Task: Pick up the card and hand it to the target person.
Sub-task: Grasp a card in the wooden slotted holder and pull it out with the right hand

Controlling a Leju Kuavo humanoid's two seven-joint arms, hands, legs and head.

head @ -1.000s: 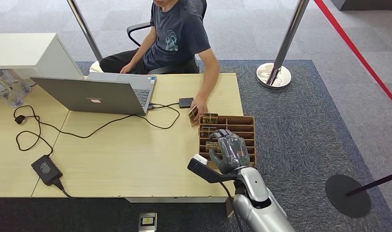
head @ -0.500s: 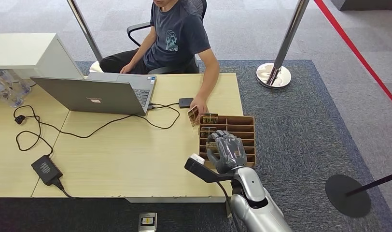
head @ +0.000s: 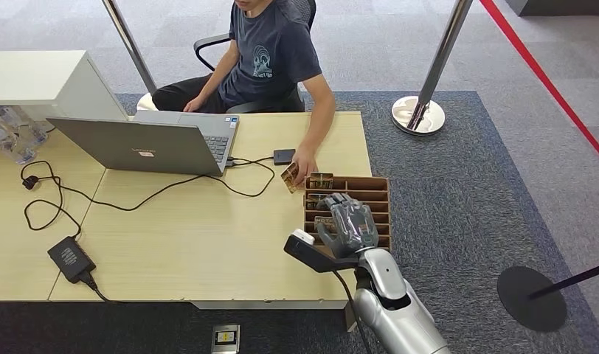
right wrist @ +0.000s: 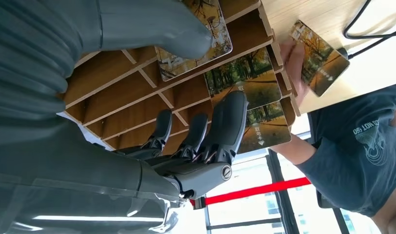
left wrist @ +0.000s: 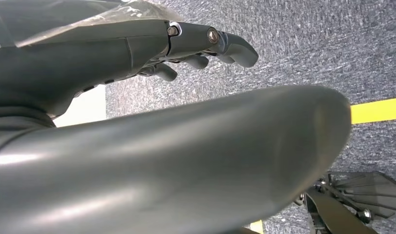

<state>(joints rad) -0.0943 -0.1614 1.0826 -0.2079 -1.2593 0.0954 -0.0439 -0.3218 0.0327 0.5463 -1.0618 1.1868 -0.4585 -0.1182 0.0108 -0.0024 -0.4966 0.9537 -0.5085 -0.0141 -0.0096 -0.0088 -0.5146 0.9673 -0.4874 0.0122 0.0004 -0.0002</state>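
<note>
My right hand hangs over the slotted wooden card box at the tabletop's edge, fingers apart and holding nothing; in the right wrist view my thumb lies on the card in a near slot, autumn-tree print up. So nothing is lifted yet: grasp, lift and handover all remain. The person sits at twelve o'clock from the box, already holding another card at its eleven o'clock. My left hand hangs with fingers loosely apart, empty. The shirt lettering reads in part "DO NOT"
</note>
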